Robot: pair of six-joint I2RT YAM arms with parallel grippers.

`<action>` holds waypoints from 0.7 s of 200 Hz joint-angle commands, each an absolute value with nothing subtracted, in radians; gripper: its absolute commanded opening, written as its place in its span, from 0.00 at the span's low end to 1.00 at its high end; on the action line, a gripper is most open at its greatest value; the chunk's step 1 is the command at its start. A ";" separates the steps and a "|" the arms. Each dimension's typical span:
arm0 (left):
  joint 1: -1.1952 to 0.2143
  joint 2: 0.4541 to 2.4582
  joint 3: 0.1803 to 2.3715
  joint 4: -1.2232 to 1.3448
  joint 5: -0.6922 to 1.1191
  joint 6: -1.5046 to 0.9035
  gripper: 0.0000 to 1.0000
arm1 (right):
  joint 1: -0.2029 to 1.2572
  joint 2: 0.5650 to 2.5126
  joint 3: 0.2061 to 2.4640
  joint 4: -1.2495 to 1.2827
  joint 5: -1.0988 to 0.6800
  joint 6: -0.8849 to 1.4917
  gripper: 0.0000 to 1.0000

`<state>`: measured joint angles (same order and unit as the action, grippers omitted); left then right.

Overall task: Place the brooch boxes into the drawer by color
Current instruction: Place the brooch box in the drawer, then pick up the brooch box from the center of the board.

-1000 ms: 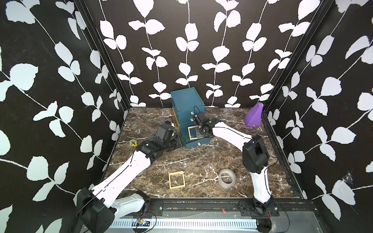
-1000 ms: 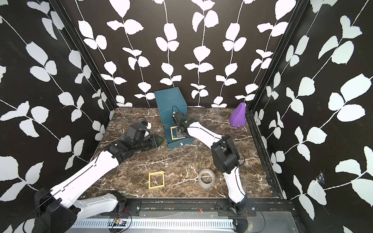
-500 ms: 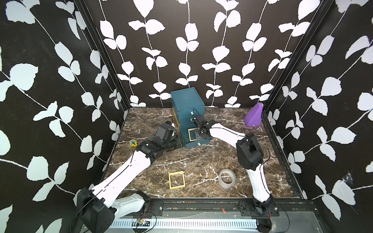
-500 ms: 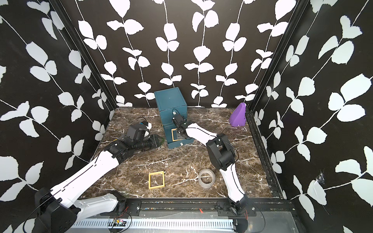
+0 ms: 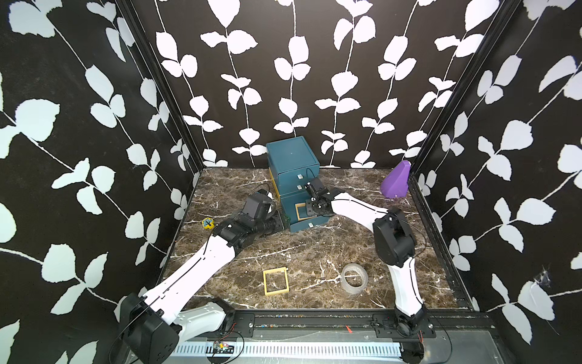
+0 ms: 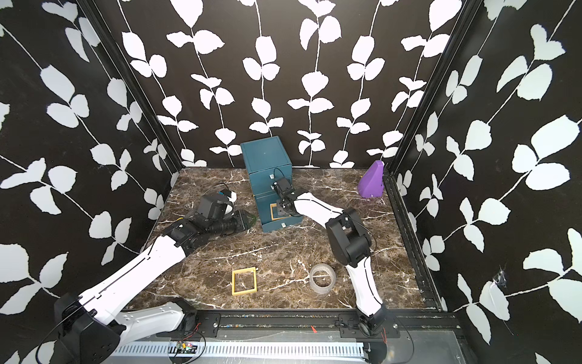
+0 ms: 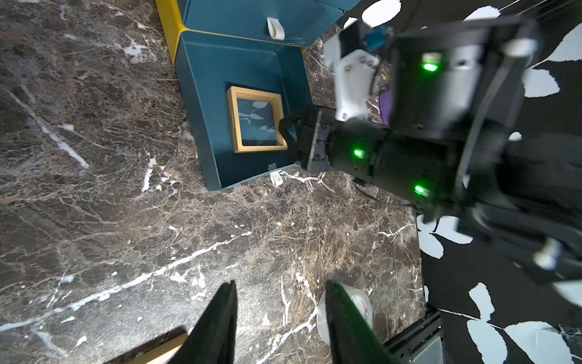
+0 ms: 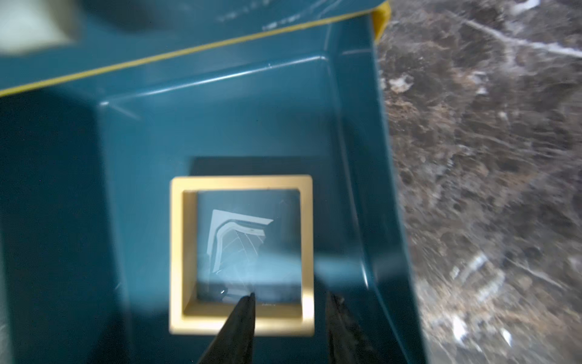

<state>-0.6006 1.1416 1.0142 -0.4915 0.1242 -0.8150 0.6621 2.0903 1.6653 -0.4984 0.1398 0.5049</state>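
- left gripper [image 7: 280, 285], at nine o'clock of the drawer [image 5: 293, 157], half open, empty
- second yellow box [image 5: 276, 270] at six o'clock on the table [image 5: 315, 245]: likely next pick
- first yellow box [image 8: 242, 182] lies in the open bottom level
- right gripper [image 8: 290, 294] over it, jaws parted, gripping nothing; should lift clear

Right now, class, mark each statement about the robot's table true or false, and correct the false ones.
1. A yellow brooch box lies flat in the open bottom drawer. True.
2. The other yellow brooch box is in that drawer too. False: it lies on the table, near the tape roll.
3. The right gripper has its jaws apart over the drawer. True.
4. The left gripper grips the tape roll. False: it is open and empty.
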 commanded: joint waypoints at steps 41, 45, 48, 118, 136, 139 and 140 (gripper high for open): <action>-0.595 0.990 0.937 -0.642 0.091 -0.790 0.44 | 0.807 1.760 1.378 -0.372 0.128 0.514 0.39; -0.595 0.978 0.931 -0.655 0.086 -0.788 0.44 | 0.821 1.745 1.359 -0.371 0.128 0.521 0.39; -0.595 0.968 0.929 -0.666 0.083 -0.786 0.44 | 0.831 1.735 1.347 -0.370 0.130 0.528 0.39; -0.595 0.769 0.837 -0.873 0.092 -0.781 0.43 | 1.033 1.656 1.194 -0.472 0.119 0.743 0.39; -0.595 0.708 0.820 -0.945 0.089 -0.793 0.43 | 1.095 1.686 1.196 -0.475 0.113 0.805 0.40; -0.595 0.697 0.818 -0.959 0.089 -0.795 0.43 | 1.104 1.694 1.203 -0.479 0.112 0.810 0.40; -0.595 0.694 0.818 -0.963 0.088 -0.796 0.43 | 1.106 1.697 1.207 -0.480 0.112 0.812 0.40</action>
<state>-0.5991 0.7639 0.8444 -0.8188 0.0868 -0.7925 1.0325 1.6718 1.2041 -0.4461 0.1188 0.7048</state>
